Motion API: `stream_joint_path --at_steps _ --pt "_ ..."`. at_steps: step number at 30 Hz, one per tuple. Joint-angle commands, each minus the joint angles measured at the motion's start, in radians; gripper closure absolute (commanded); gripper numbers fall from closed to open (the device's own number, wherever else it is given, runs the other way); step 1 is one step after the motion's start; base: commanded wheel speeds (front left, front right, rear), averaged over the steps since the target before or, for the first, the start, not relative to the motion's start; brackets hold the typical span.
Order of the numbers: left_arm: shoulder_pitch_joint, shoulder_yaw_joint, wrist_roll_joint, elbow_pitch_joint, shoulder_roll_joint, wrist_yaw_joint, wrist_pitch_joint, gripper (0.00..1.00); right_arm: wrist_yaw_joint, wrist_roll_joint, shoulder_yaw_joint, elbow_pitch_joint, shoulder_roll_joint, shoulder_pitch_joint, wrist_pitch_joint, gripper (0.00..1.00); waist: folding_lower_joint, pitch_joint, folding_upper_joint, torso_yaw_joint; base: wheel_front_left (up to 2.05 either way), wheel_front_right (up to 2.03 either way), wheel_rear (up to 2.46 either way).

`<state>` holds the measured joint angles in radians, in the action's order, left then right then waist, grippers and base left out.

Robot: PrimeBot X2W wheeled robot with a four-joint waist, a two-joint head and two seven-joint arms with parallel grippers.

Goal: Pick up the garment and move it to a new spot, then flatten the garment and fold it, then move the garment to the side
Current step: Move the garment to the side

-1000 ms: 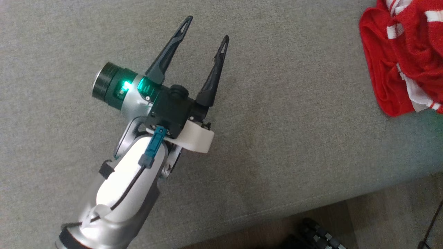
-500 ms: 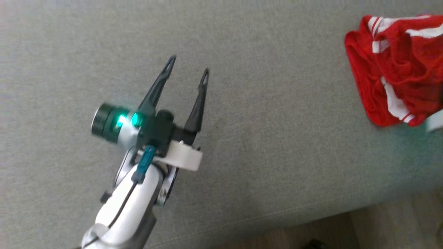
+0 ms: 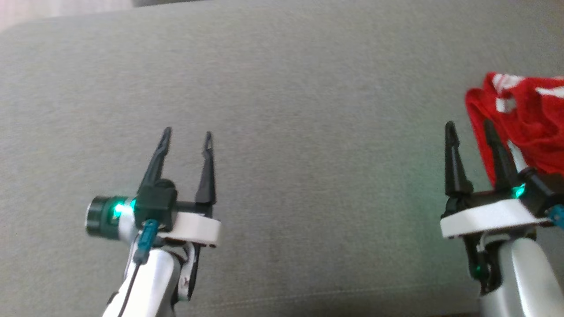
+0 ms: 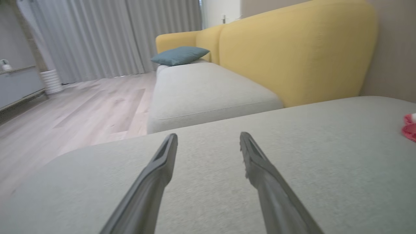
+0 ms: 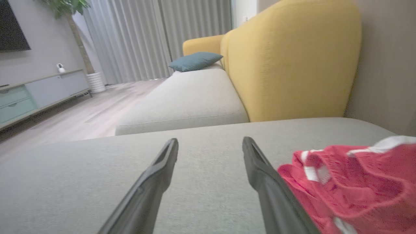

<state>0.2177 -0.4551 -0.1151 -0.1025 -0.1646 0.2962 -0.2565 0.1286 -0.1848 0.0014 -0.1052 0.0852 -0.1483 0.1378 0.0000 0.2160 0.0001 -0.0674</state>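
The garment (image 3: 526, 123), red with white stripes, lies crumpled at the right edge of the grey cushion (image 3: 308, 132). My right gripper (image 3: 469, 127) hovers open just left of it, one finger overlapping the cloth's edge, nothing between its fingers. In the right wrist view the garment (image 5: 354, 185) bunches to the right of the right gripper (image 5: 210, 144). My left gripper (image 3: 187, 135) stands open and empty over bare cushion at the lower left. The left wrist view shows the left gripper (image 4: 208, 139) open, and a sliver of the garment (image 4: 410, 128) far right.
A yellow sofa back (image 5: 292, 61) rises behind the cushion, beside a second grey seat (image 5: 185, 100) carrying a teal pillow (image 5: 195, 61). Wooden floor (image 4: 81, 107), curtains and a low cabinet (image 5: 35, 94) lie to the left. The cushion's front seam (image 3: 308, 299) runs near the bottom.
The head camera has tilted and turned, shifting the whole picture. The right gripper has come into view beside the garment. The left gripper sits lower in frame, still open.
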Motion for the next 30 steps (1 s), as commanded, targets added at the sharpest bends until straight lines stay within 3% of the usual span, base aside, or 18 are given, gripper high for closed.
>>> stream_joint_path --at_steps 1,9,30 --pt "0.009 0.050 -0.008 0.030 -0.019 0.015 -0.005 0.00 0.002 -0.008 0.027 0.047 -0.004 0.006 -0.009 0.00 0.0000 -0.037 -0.0001 0.045 0.00 0.00 0.00" --pt "-0.075 0.108 -0.049 0.016 -0.037 0.030 -0.005 0.00 0.002 0.007 0.039 0.130 -0.032 0.103 -0.061 0.00 0.0000 -0.102 -0.0001 0.095 0.00 0.00 0.00" --pt "-0.212 0.097 -0.092 -0.020 -0.080 0.007 0.020 0.00 0.002 0.007 0.016 0.185 -0.035 0.246 -0.117 0.00 0.0000 -0.237 -0.0001 0.079 0.00 0.00 0.00"
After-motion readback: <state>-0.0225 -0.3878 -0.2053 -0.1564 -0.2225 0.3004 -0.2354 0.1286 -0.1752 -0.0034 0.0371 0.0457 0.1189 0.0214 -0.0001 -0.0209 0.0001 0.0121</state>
